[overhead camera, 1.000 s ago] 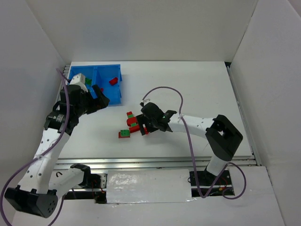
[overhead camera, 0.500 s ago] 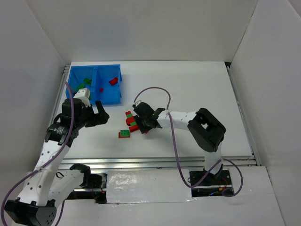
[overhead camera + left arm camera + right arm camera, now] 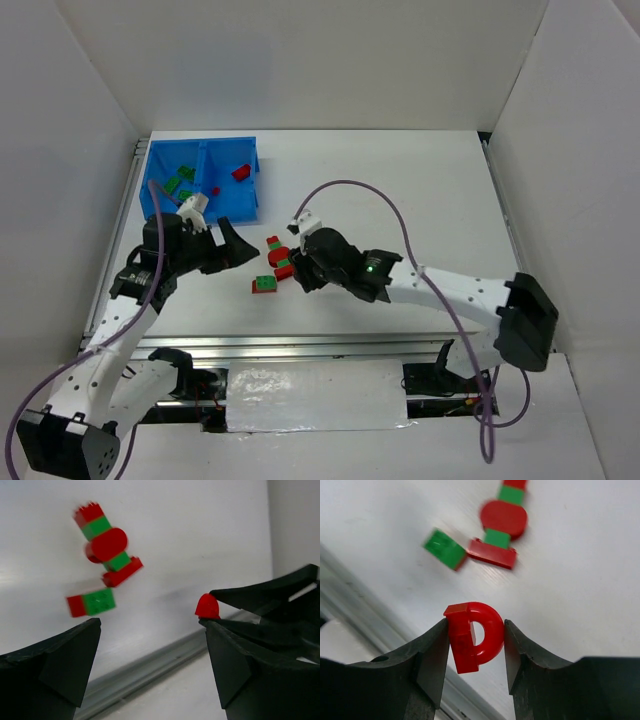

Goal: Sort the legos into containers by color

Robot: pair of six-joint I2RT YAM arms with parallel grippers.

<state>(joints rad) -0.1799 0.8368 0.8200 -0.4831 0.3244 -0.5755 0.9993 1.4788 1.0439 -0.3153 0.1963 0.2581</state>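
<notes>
Right wrist view: a red arched lego (image 3: 474, 637) is gripped between the two fingers (image 3: 432, 655) of the right gripper (image 3: 475, 630), which are closed narrowly on its sides. The piece is held clear of the white worktop (image 3: 580, 580). Beyond it, a row of joined red and green legos (image 3: 500, 530) is seen lying on the worktop, and a loose brick (image 3: 445, 548), green on the side shown, lies just beside the row's near end.

From the left wrist camera, the fingers (image 3: 65, 660) of the left gripper (image 3: 151, 625) are seen spread wide, with nothing held. The same row (image 3: 105, 545) and the loose brick (image 3: 91, 603), shown here as part red and part green, lie ahead of them. The red arched lego (image 3: 207, 606) is visible at the tip of the right gripper's dark fingers.

From the top, the blue bin (image 3: 255, 175) is placed at the far left of the worktop. Green legos (image 3: 175, 181) are seen in its left compartment and red legos (image 3: 241, 171) in its right. The left gripper (image 3: 243, 246) is positioned between the bin and the row, while the right gripper (image 3: 300, 272) is just beside the row's right side.
</notes>
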